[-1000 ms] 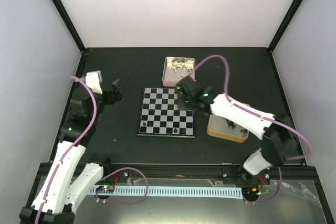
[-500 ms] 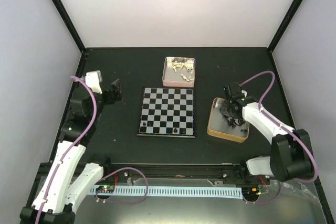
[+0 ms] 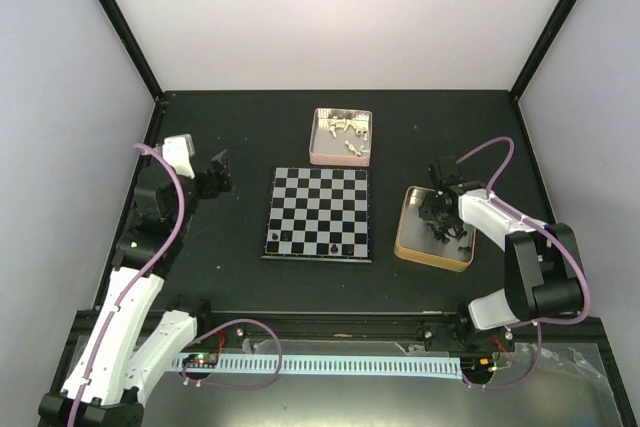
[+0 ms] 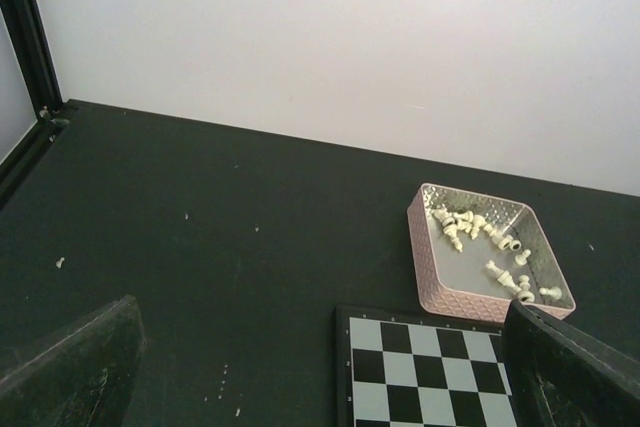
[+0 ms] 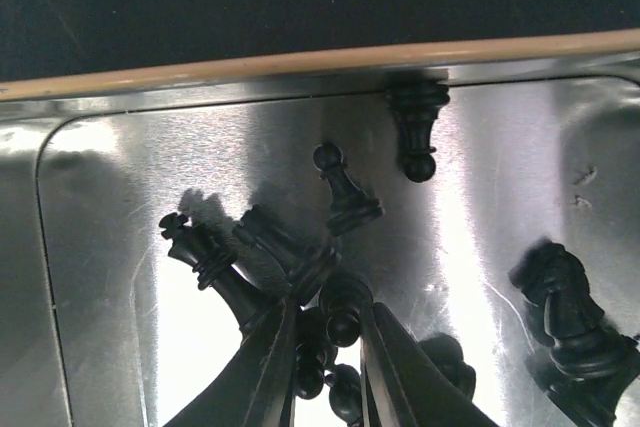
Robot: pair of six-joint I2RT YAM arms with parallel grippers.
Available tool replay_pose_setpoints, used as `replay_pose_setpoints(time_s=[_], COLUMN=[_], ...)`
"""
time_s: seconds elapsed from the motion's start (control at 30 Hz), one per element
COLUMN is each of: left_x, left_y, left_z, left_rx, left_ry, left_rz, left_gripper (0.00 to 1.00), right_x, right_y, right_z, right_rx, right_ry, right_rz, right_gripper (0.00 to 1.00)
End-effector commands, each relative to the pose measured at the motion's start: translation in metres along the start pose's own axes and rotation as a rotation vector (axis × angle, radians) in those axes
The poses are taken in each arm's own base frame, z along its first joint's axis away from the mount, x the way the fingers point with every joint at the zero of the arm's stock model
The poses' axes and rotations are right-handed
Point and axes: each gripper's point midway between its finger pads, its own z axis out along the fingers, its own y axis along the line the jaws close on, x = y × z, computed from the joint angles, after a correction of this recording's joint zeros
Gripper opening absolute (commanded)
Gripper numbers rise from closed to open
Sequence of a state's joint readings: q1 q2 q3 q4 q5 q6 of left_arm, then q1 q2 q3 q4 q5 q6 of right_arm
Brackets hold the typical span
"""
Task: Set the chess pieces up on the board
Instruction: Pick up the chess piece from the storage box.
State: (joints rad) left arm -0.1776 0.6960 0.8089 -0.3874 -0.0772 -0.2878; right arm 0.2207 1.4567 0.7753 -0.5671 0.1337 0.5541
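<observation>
The board [image 3: 318, 212] lies mid-table with a few black chess pieces [image 3: 339, 246] on its near row; its far left corner [image 4: 430, 367] shows in the left wrist view. My right gripper [image 3: 438, 219] is down inside the gold-rimmed tin [image 3: 405, 239]. There its jaws [image 5: 325, 322] are shut on a small black piece [image 5: 343, 309] in a cluster. Around it lie a black king [image 5: 205, 257], a rook [image 5: 285, 247], a pawn [image 5: 345, 192] and a knight [image 5: 570, 322]. My left gripper [image 3: 222, 169] hovers open left of the board, holding nothing.
A pink tin [image 3: 341, 137] behind the board holds several cream-white pieces [image 4: 490, 247]. The gold tin's rim [image 5: 300, 62] runs just beyond the right fingers. Black frame posts and white walls enclose the dark table.
My right arm swung from over the board's far right corner to the gold-rimmed tin, dropped into it, and its jaws narrowed around a black piece. The left arm stayed put.
</observation>
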Motion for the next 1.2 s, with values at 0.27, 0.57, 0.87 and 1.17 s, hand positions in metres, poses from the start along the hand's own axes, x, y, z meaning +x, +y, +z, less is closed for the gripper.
replay_pose_setpoints(time_s=[0.27,0.57,0.87,1.17], left_x=[-0.006,-0.007,-0.007,-0.007], left_y=[0.001,0.001,0.000,-0.001], left_z=[0.000,0.000,-0.001,-0.001], left_rx=[0.000,0.002,0.006,0.012], left_ry=[-0.025,-0.026,-0.026,-0.026], left_rz=[0.005,0.005,0.004,0.003], left_gripper=[0.99,0.99,0.99,0.99], right_x=[0.001,0.005,-0.013,-0.027], right_y=[0.003,-0.001,0.007,0.037], right_z=[0.008,0.006,-0.033,-0.086], right_rx=[-0.005,0.009,-0.041,-0.228], right_ry=[0.030,0.047,-0.018,-0.078], right_rz=[-0.020,-0.029,-0.020,-0.048], right_gripper=[0.13,0.13,0.01,0.01])
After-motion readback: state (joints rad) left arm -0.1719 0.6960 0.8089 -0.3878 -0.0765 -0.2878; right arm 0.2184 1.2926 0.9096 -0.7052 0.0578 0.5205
